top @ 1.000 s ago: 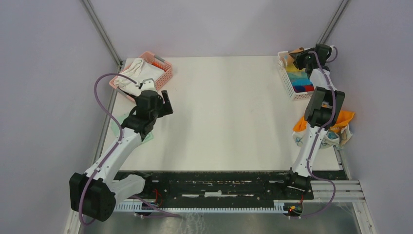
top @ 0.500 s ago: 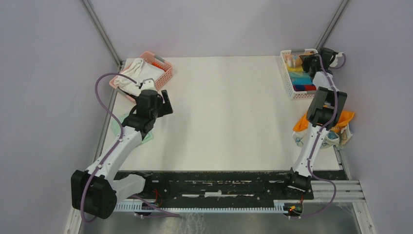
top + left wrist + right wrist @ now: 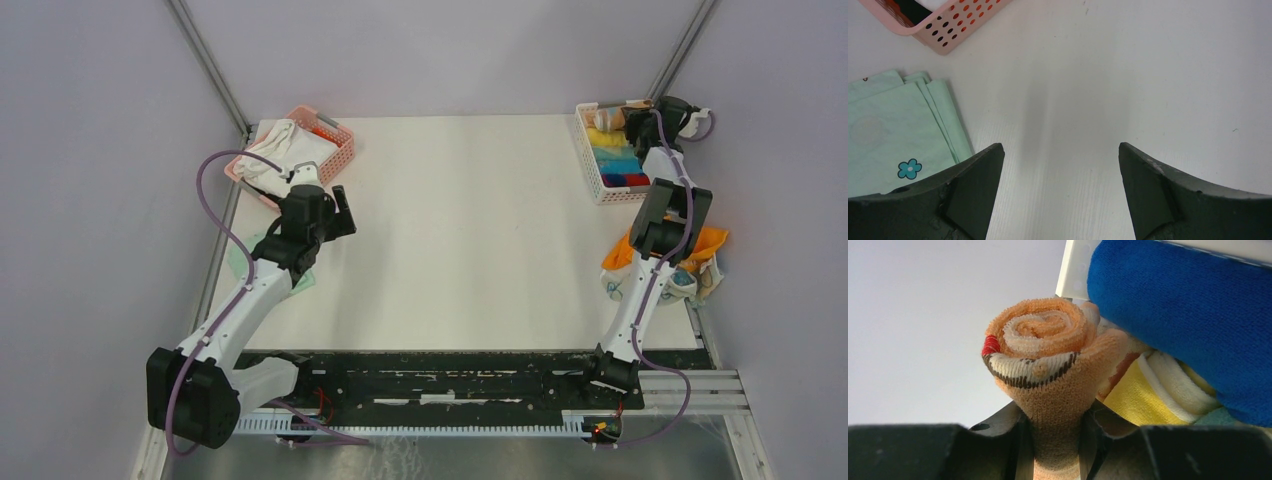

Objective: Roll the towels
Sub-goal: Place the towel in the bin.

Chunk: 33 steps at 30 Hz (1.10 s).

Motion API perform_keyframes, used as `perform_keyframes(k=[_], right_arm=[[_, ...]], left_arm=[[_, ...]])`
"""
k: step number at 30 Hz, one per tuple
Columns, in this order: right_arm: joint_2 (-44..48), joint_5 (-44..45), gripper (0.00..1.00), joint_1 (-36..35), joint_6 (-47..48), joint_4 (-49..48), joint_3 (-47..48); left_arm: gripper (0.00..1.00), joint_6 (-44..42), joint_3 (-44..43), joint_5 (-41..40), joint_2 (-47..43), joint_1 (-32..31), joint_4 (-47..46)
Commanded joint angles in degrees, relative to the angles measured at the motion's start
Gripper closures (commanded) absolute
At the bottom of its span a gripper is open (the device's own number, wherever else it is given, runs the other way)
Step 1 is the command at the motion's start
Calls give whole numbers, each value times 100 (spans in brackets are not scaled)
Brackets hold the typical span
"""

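My right gripper (image 3: 1055,432) is shut on a rolled orange towel (image 3: 1045,357) with white and brown stripes. It holds the roll at the far end of the white basket (image 3: 592,165), against a blue roll (image 3: 1188,315) and a yellow roll (image 3: 1148,397). In the top view the orange roll (image 3: 610,118) shows at the basket's back. My left gripper (image 3: 1060,172) is open and empty above the bare table, beside a folded mint towel (image 3: 893,132) with a flower print. The mint towel (image 3: 240,265) lies at the left table edge.
A pink basket (image 3: 335,150) with a white cloth (image 3: 275,150) stands at the back left; its corner shows in the left wrist view (image 3: 948,30). Loose orange and white towels (image 3: 700,262) hang at the right table edge.
My right gripper has moved right, turning over the white basket's far end with the orange roll. The left arm has barely moved.
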State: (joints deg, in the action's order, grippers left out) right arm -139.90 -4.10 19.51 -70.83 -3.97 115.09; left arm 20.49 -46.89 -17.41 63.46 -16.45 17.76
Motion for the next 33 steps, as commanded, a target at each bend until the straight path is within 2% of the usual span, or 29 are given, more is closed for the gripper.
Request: perform_keyframes(k=[1,10,23,33], right_arm=[[-58,302,90,-41,-82,-14,179],[-464,445,79,-150,139,935,499],[52,776,35,-122,501,1723,441],[566,766,18,-54,430,1672,56]], left_arm=[[9,-142,-2,89,28,45,-282],[9,-111,6,146,26,50,-281],[9,-83,24,148,-80,45,-241],[9,-72,42,153,-184,45,-229]])
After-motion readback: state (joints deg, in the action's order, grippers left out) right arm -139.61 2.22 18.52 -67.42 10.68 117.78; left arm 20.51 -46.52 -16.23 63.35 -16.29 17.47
